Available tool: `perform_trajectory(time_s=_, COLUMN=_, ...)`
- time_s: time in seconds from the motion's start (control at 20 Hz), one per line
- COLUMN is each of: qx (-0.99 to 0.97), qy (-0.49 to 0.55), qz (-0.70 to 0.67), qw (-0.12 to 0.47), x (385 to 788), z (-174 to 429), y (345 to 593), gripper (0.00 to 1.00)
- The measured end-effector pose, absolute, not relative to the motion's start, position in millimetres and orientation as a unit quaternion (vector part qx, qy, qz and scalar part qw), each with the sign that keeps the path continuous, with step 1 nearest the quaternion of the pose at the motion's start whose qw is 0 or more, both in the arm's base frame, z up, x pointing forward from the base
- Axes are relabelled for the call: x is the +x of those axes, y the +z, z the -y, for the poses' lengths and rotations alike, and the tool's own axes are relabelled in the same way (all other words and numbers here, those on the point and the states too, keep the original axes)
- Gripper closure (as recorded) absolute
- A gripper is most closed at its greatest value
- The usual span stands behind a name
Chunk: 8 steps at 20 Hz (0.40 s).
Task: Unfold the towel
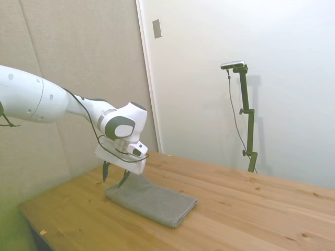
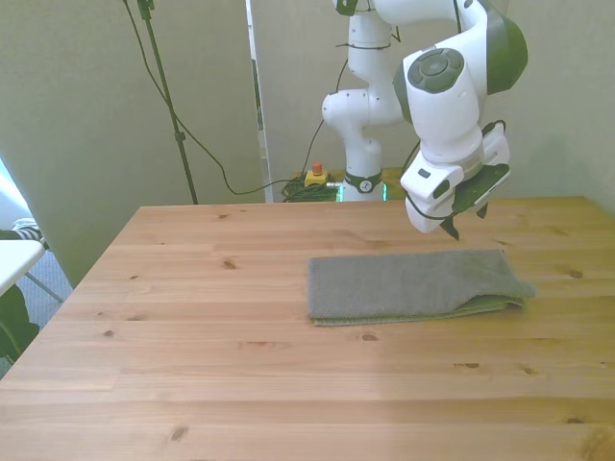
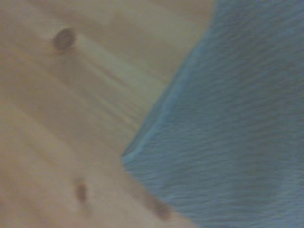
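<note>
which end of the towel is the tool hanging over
The end at the front view's right: the tool, open, hangs just above the towel there, by its far corner. The end at the front view's left lies well away from it.

The arm is glossy white, built of rounded tubular segments with small dark screw holes dotting the shell near the left edge of the side view. Grey bands ring the joints, and the wrist joint carries a round grey cap with a dark collar behind it. A thin black cable loops along the forearm to a white boxy flange. The claw has two dark, tapered fingers, possibly black, set apart.
</note>
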State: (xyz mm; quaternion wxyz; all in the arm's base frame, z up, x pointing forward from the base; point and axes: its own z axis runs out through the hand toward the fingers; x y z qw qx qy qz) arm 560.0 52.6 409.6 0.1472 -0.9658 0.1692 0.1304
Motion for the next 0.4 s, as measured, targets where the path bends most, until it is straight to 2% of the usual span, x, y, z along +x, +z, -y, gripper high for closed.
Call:
perform_trajectory(time_s=0.2, qx=-0.969, qy=0.077, qz=-0.219, qw=0.084, x=552.3, z=-26.5, y=428.1, gripper=0.0)
perform_trajectory(time_s=0.4, qx=-0.961, qy=0.026, qz=-0.272, qw=0.032, x=503.5, z=-7.6, y=465.8, gripper=0.0)
